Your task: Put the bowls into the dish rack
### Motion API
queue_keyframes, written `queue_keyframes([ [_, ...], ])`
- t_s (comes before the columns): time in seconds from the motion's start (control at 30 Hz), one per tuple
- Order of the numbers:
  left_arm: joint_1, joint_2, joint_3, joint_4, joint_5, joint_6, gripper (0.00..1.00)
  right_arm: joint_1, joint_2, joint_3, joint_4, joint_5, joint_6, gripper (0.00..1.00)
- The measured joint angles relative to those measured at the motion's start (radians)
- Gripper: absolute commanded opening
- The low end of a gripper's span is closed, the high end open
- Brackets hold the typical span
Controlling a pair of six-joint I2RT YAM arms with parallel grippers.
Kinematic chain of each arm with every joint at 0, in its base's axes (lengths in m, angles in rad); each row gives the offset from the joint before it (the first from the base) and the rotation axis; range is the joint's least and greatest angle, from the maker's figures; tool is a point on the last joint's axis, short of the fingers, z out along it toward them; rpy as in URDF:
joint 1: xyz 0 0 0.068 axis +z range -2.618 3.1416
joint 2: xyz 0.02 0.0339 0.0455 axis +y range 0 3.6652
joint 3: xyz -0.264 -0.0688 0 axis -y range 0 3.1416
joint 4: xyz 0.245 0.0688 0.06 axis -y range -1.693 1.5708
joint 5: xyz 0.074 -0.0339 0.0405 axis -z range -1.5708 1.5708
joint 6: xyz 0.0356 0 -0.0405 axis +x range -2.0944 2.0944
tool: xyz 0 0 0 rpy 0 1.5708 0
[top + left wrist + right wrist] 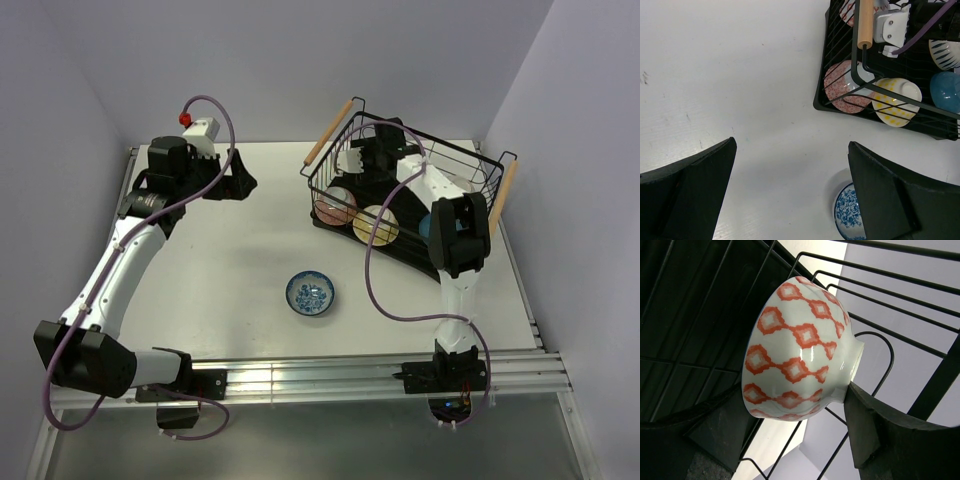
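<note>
1. Nearest my arm bases, a blue-and-white patterned bowl (311, 293) sat upright on the white table (230, 260), well apart from everything else. It was the one bowl I could see not yet loaded.
2. The left gripper (792, 145) hovered above the table with its jaws spread wide and nothing between them. Its wrist camera looked down at the loose bowl's rim beside the right-hand finger, so I judged it was parked where it could go for that bowl.
3. Further back on the right stood the dish rack (837, 45), a black wire basket with a light wooden handle (865, 22) at each end.
4. Along the rack's near wall, a pink speckled bowl (842, 87), a yellow-dotted bowl (895, 102) and a plain blue bowl (947, 90) sat upside down in a row. I took that as the way to pack them closely.
5. Deepest in the rack, the right gripper (795, 400) was closed on a white bowl with orange diamonds (795, 340), one finger by the rim and one at the foot. The bowl was turned rim down among the wires, likely to match the others. I could not tell whether it touched the base.
</note>
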Motion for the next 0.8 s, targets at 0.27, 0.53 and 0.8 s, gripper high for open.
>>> queue_keyframes([
  [0.27,0.003,0.000,0.016,-0.004,0.000,0.003,0.99,0.006,-0.009,-0.026,0.027,0.011,-0.020,0.52],
  [0.53,0.007,0.000,0.021,-0.006,0.005,0.004,1.00,0.011,-0.010,-0.026,0.025,0.011,-0.020,0.78],
  [0.8,0.010,0.000,0.026,-0.011,0.006,0.004,1.00,0.023,-0.012,-0.027,-0.027,0.007,-0.013,0.95],
])
